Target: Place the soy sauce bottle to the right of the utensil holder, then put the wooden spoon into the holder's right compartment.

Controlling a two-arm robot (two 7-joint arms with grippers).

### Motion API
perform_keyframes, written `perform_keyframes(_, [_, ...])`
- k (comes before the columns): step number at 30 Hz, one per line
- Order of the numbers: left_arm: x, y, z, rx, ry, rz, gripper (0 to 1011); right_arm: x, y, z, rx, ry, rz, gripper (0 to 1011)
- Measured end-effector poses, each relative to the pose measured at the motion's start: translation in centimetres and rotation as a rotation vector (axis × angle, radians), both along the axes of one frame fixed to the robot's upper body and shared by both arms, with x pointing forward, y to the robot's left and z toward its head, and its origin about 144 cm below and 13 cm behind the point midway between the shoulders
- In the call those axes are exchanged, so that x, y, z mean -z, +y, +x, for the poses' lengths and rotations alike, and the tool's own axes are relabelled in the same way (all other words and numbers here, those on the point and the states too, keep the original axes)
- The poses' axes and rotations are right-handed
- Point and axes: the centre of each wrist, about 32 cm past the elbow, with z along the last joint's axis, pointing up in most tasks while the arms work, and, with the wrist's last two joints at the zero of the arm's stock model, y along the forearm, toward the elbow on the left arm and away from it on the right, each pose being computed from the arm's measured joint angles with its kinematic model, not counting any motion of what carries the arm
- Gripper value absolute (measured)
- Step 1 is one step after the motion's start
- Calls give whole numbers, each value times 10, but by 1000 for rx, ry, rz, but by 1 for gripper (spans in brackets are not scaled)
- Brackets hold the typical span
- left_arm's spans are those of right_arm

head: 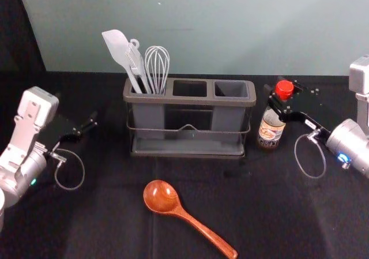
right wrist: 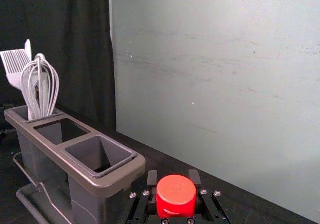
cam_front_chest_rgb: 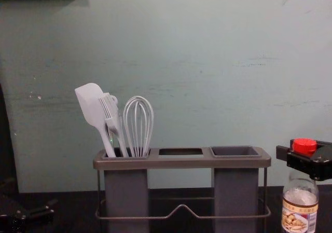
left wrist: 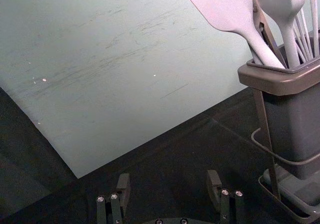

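A pale grey-green wall [head: 190, 28] stood behind the desk [head: 86, 224], which was covered in black cloth, and a dark curtain [right wrist: 60, 44] hung to one side. Near the desk's far edge, about midway between its left and right sides, sat the utensil holder [head: 190, 99], upright in its wire frame. Its left compartment held a pale spatula [head: 119, 48], a brush [cam_front_chest_rgb: 110, 113] and a whisk [head: 157, 66], all handles down, with the spatula leaning out to the left. The soy sauce bottle [head: 271, 126], with its red cap, was just beside the holder, between it and the desk's right edge. The right gripper [head: 278, 96] had come in from the right side of the desk at the top of the bottle, its two fingers closed on either side, right at the cap and neck. I could not tell whether the bottle's base touched the cloth. The wooden spoon [head: 183, 214] lay flat in front of the holder, bowl toward the holder and handle slanting toward the desk's near right corner. The left gripper [head: 86, 126] hung near the desk's left side, apart from the holder, its fingers spread wide with nothing between them
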Motion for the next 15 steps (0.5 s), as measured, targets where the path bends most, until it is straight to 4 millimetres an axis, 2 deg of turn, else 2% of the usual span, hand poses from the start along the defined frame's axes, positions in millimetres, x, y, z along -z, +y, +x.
perform_keyframes(11, [0,0,0,0,0,0,1005,-1,0,0,-1,-2,0,384])
perform_keyframes(13, [0,0,0,0,0,0,1005,-1,0,0,-1,-2,0,410])
perform_keyframes(15, [0,0,0,0,0,0,1005,-1,0,0,-1,-2,-1,490])
